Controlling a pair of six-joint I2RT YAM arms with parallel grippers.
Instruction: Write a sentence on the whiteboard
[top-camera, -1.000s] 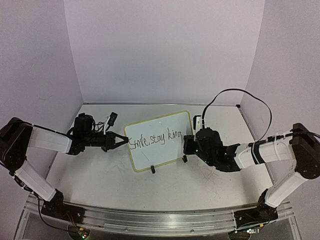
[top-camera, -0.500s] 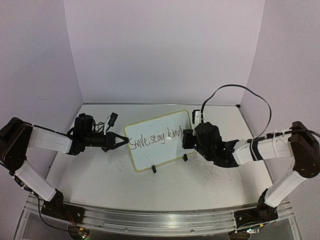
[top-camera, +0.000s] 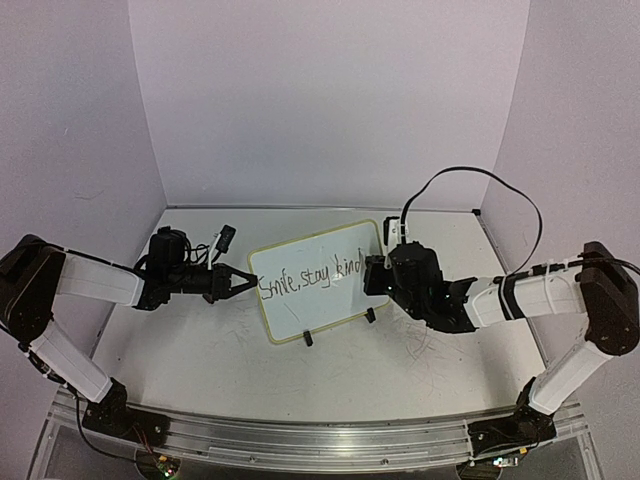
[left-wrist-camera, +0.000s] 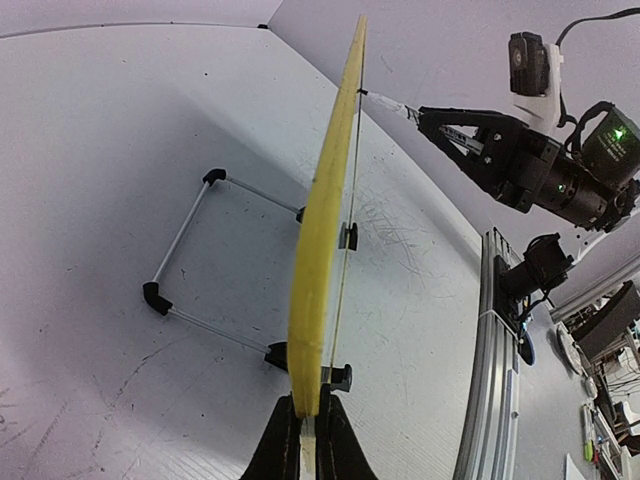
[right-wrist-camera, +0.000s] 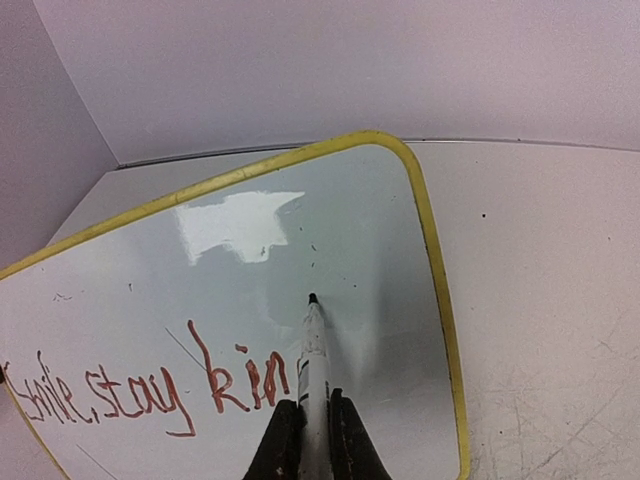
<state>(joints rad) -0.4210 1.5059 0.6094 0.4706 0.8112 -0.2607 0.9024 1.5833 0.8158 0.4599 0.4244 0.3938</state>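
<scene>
The whiteboard (top-camera: 318, 305) stands tilted on its black clip feet in the middle of the table. The sentence (top-camera: 310, 277) reads "Smile, stay kind" in one line. My left gripper (top-camera: 245, 282) is shut on the board's left rim; the left wrist view shows the yellow rim (left-wrist-camera: 325, 200) edge-on between my fingers (left-wrist-camera: 305, 425). My right gripper (top-camera: 372, 276) is shut on a white marker (right-wrist-camera: 313, 350), whose tip is at the board's face (right-wrist-camera: 350, 230) just right of the last letters of the sentence (right-wrist-camera: 150, 385). The marker hides the final letter there.
The board's wire stand (left-wrist-camera: 180, 235) rests on the scuffed tabletop behind it. An aluminium rail (top-camera: 300, 435) runs along the near edge. Walls close in the table on the left, back and right. A black cable (top-camera: 470, 178) loops above my right arm.
My right gripper has moved up the board with the marker, and the last word now ends in "d". My left gripper and the board have not moved.
</scene>
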